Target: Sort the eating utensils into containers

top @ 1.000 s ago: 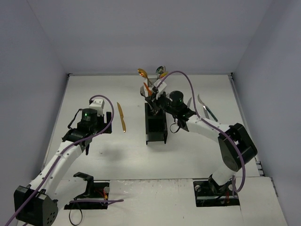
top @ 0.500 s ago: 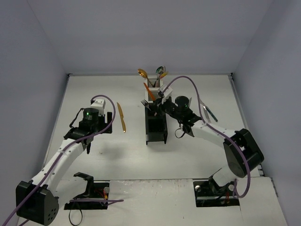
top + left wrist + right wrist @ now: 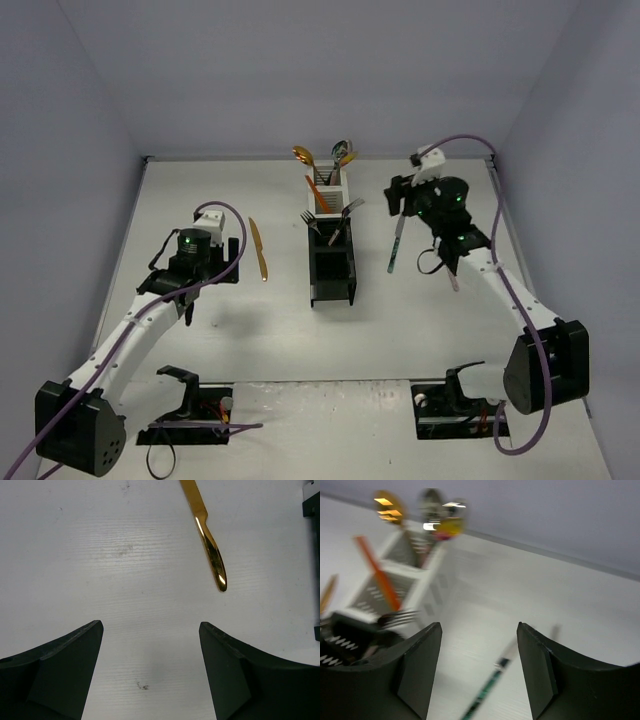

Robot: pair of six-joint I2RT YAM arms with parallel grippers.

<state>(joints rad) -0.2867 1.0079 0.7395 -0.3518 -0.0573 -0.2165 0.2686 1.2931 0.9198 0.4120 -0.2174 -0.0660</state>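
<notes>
The containers [image 3: 331, 268] stand mid-table in a row, two white bins behind two black ones, and appear blurred at the left of the right wrist view [image 3: 395, 575]. Spoons [image 3: 302, 155], an orange knife [image 3: 314, 190] and forks [image 3: 343, 217] stick out of them. A gold knife [image 3: 258, 248] lies to their left, its handle [image 3: 212, 555] ahead and right of my left gripper [image 3: 150, 625], which hovers open and empty [image 3: 215, 272]. My right gripper [image 3: 400, 192] is open and empty at the back right. A teal-handled utensil [image 3: 397, 243] lies on the table below its jaws [image 3: 487, 692].
Another thin utensil [image 3: 454, 274] lies under the right forearm. Purple cables loop over both arms. Grey walls close in the table on the left, back and right. Black base brackets [image 3: 185, 405] sit at the near edge.
My right gripper opened over the black bin, leaving a fork standing in it, then swung right and back. The left arm barely moved.
</notes>
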